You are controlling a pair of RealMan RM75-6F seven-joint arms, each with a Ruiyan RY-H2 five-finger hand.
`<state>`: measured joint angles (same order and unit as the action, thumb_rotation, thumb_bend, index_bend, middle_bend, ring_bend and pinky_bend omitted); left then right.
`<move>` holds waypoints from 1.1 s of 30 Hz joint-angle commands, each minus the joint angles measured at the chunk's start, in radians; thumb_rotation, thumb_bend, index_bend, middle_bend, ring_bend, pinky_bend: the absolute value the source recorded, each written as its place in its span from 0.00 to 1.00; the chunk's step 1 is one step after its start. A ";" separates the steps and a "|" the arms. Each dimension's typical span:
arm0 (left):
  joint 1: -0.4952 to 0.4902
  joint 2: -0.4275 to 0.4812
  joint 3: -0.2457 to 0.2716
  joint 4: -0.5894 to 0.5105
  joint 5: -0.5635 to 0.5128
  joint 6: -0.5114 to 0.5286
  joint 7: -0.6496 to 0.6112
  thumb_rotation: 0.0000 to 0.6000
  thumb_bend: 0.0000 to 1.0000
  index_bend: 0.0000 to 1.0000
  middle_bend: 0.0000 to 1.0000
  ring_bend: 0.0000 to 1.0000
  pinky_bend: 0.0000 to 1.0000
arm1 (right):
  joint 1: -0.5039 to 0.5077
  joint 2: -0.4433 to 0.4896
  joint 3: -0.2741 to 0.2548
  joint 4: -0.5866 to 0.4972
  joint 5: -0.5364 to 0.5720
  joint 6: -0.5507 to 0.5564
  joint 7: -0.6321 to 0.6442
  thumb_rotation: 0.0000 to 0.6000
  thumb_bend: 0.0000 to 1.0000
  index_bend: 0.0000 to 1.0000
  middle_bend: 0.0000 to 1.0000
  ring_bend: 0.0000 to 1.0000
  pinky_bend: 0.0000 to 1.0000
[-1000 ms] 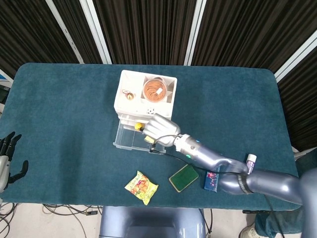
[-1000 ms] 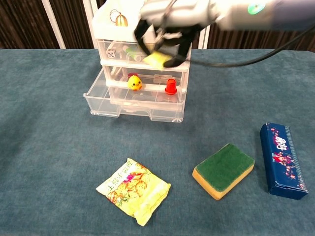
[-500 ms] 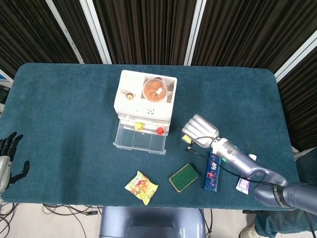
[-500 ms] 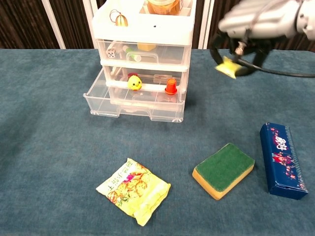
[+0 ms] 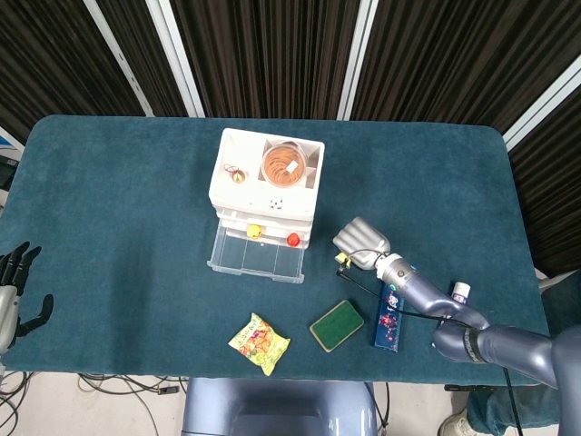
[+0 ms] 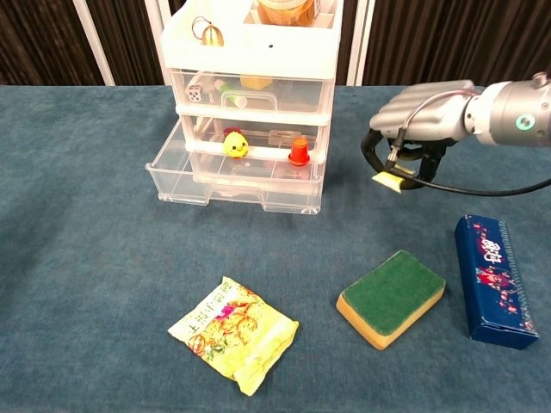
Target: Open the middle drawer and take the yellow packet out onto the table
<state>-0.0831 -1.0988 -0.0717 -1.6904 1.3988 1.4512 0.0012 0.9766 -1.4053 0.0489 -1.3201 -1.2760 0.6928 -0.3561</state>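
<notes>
packet: we see small flat yellow packet [image 6: 387, 180] hanging under right robot hand [image 6: 419, 116], fingers pinching it.
drop: teal surface [image 6: 103, 284] directly below, nr clear plastic drawer unit [image 6: 250, 95]; left robot hand [image 5: 13, 289] far off, idle.

A long table covered in dark teal felt-like cloth [image 5: 118, 191] with rounded corners fills the scene. Behind it hangs a wall of dark brown vertical slats [image 5: 263, 54] divided by slanted white posts [image 5: 177, 56]. Black cables [image 5: 127, 383] trail along the pale floor below the table's near edge.
</notes>
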 commanded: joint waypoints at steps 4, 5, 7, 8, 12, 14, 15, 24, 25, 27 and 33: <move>0.000 0.001 0.001 0.001 0.001 -0.001 -0.003 1.00 0.44 0.07 0.01 0.00 0.00 | 0.020 0.010 0.010 -0.015 0.107 -0.046 -0.094 1.00 0.28 0.24 0.90 1.00 1.00; -0.001 0.001 0.000 0.002 0.001 -0.002 -0.003 1.00 0.44 0.07 0.00 0.00 0.00 | 0.021 0.024 0.012 -0.036 0.130 -0.051 -0.106 1.00 0.27 0.22 0.90 1.00 1.00; -0.001 0.001 0.001 0.002 0.001 -0.003 -0.002 1.00 0.44 0.07 0.01 0.00 0.00 | 0.028 0.063 0.013 -0.084 0.180 -0.062 -0.138 1.00 0.26 0.16 0.90 1.00 1.00; -0.001 0.000 0.001 0.002 0.002 -0.003 -0.002 1.00 0.44 0.07 0.01 0.00 0.00 | 0.033 0.085 0.012 -0.110 0.206 -0.067 -0.155 1.00 0.26 0.14 0.91 1.00 1.00; 0.000 -0.001 0.002 0.003 0.005 0.002 0.004 1.00 0.44 0.07 0.01 0.00 0.00 | 0.031 0.215 0.016 -0.266 0.287 -0.035 -0.186 1.00 0.23 0.10 0.88 1.00 1.00; 0.000 -0.002 0.003 0.003 0.007 0.003 0.007 1.00 0.44 0.07 0.01 0.00 0.00 | 0.006 0.262 0.014 -0.328 0.297 0.057 -0.222 1.00 0.22 0.10 0.85 0.99 1.00; 0.000 -0.003 0.003 0.003 0.008 0.004 0.009 1.00 0.44 0.07 0.01 0.00 0.00 | -0.010 0.282 0.011 -0.362 0.306 0.100 -0.240 1.00 0.21 0.10 0.82 0.96 0.98; 0.001 -0.006 0.003 0.002 0.009 0.009 0.018 1.00 0.44 0.07 0.01 0.00 0.00 | -0.248 0.357 0.017 -0.526 0.253 0.579 -0.201 1.00 0.18 0.10 0.37 0.45 0.39; 0.001 -0.007 0.002 0.002 0.009 0.010 0.019 1.00 0.44 0.07 0.01 0.00 0.00 | -0.282 0.360 0.005 -0.528 0.229 0.615 -0.177 1.00 0.18 0.10 0.33 0.41 0.36; 0.001 -0.007 0.002 0.002 0.010 0.011 0.020 1.00 0.44 0.07 0.01 0.00 0.00 | -0.347 0.368 -0.026 -0.532 0.186 0.669 -0.133 1.00 0.17 0.10 0.26 0.34 0.31; 0.000 -0.013 0.001 0.007 0.019 0.021 0.035 1.00 0.44 0.07 0.01 0.00 0.00 | -0.520 0.322 -0.096 -0.500 0.056 0.839 -0.040 1.00 0.17 0.08 0.15 0.26 0.25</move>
<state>-0.0831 -1.1111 -0.0707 -1.6841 1.4164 1.4702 0.0350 0.5380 -1.0594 -0.0043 -1.8327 -1.1431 1.4484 -0.4481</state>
